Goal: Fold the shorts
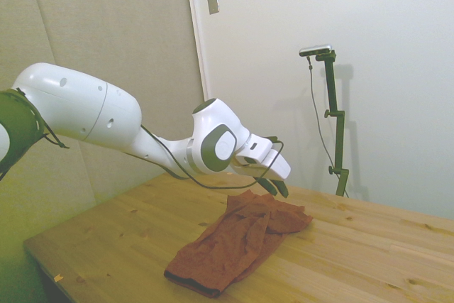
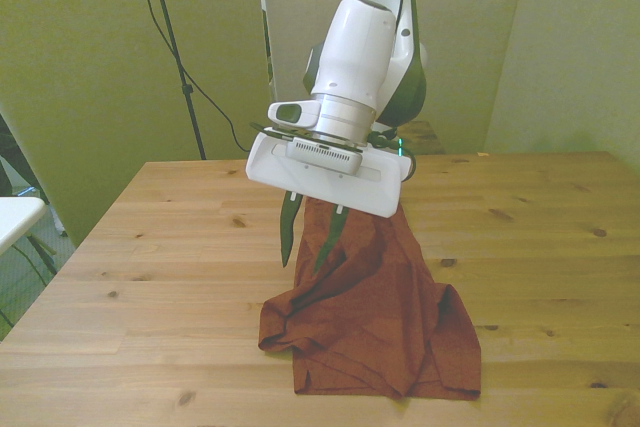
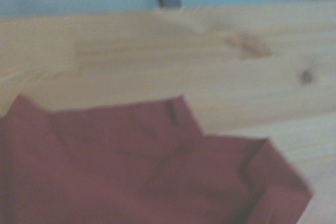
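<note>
Shorts (image 2: 385,322) long axis toward robot, seemingly.

There is one rust-red, wrinkled fabric pair of shorts (image 1: 237,241) (image 2: 375,317) (image 3: 142,166), lying in a single heap. One light wooden plank table (image 1: 355,246) (image 2: 150,247) (image 3: 157,56) bears it. One white jointed robot arm (image 1: 92,111) (image 2: 360,37) is in view, ending in one white gripper (image 1: 275,187) (image 2: 308,244) with two dark fingers (image 2: 289,232). On the wall in the side view sits one small grey rectangular plate (image 1: 213,1).
</note>
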`<act>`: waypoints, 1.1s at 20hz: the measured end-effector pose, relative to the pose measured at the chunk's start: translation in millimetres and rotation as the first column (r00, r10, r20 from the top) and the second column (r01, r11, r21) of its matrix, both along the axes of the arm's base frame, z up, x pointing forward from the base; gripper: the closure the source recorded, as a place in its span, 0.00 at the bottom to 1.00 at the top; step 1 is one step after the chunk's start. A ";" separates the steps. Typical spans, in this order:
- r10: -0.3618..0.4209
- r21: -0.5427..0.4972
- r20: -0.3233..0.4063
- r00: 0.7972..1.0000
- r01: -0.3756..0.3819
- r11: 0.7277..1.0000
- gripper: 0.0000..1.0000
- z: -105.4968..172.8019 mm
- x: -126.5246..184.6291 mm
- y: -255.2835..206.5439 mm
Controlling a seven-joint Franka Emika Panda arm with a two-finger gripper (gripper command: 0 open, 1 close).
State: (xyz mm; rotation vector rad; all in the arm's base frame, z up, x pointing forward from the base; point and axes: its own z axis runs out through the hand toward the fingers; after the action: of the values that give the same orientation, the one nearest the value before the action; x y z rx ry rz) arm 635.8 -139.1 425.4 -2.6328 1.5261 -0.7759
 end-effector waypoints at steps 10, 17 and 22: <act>0.205 0.175 -0.173 0.963 -0.175 0.969 0.00 24.1 -152.2 124.3; 0.347 0.199 -0.205 0.915 -0.308 0.930 0.00 7.5 -240.5 208.1; 0.359 0.219 -0.212 0.909 -0.314 0.924 0.00 8.0 -276.0 219.6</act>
State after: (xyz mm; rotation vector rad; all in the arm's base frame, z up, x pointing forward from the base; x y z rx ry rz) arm 359.8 80.5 433.4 -2.8190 1.0609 -0.2779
